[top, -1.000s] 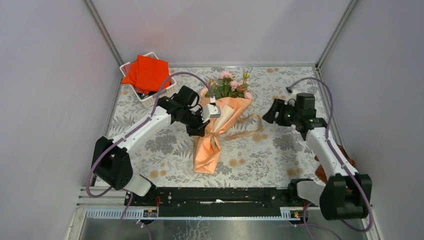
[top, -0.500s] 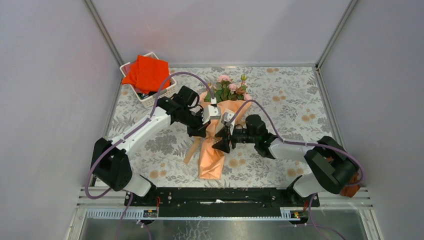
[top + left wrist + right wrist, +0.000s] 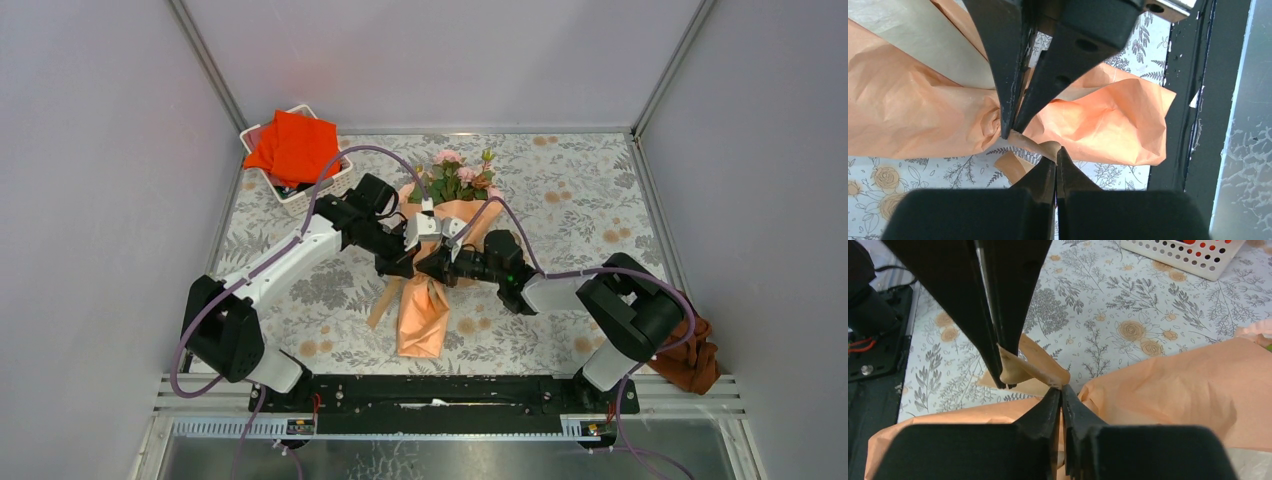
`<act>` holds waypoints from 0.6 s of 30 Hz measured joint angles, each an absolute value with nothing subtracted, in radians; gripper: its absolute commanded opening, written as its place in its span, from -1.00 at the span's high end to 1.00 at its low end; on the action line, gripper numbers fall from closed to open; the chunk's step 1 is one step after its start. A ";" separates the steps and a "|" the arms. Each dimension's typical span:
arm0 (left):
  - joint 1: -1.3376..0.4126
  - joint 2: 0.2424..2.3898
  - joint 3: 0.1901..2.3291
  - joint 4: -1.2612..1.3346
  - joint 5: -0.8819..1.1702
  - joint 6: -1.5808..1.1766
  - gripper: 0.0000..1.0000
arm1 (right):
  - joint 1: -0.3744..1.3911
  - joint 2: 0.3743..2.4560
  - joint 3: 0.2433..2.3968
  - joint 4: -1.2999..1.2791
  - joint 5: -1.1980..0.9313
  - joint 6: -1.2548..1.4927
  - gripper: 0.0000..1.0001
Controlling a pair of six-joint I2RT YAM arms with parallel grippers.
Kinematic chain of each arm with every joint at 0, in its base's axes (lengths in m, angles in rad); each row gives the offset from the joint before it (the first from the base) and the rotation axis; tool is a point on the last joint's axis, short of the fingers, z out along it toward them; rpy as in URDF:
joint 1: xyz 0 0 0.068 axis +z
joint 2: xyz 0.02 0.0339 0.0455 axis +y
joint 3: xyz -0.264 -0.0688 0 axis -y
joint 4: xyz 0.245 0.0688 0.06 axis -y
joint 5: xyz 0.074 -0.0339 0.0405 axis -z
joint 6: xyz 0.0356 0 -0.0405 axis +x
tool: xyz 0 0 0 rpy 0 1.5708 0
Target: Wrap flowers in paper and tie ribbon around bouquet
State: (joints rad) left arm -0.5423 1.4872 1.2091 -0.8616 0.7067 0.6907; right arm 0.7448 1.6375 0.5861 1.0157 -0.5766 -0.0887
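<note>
Left gripper (image 3: 1056, 153) pinches ribbon (image 3: 1021, 367) at bouquet (image 3: 420, 320) waist for tension. Right gripper (image 3: 1061, 389) clamps same strip just beside, probably to tighten the tie.

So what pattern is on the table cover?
The table cover is pale, printed with grey leaf sprigs and tan-orange roses; clearest in the right wrist view.
</note>
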 measured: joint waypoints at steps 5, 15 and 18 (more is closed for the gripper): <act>-0.524 1.485 1.201 -0.844 0.686 0.649 -0.53 | 0.747 1.631 0.586 1.027 -0.529 -0.017 1.00; -0.335 1.182 1.000 -0.783 0.463 0.478 -0.62 | 0.761 1.600 0.604 0.877 -0.330 0.323 1.00; -0.379 1.031 0.838 -0.620 0.490 0.398 -0.69 | 0.770 1.593 0.604 0.854 -0.299 0.379 1.00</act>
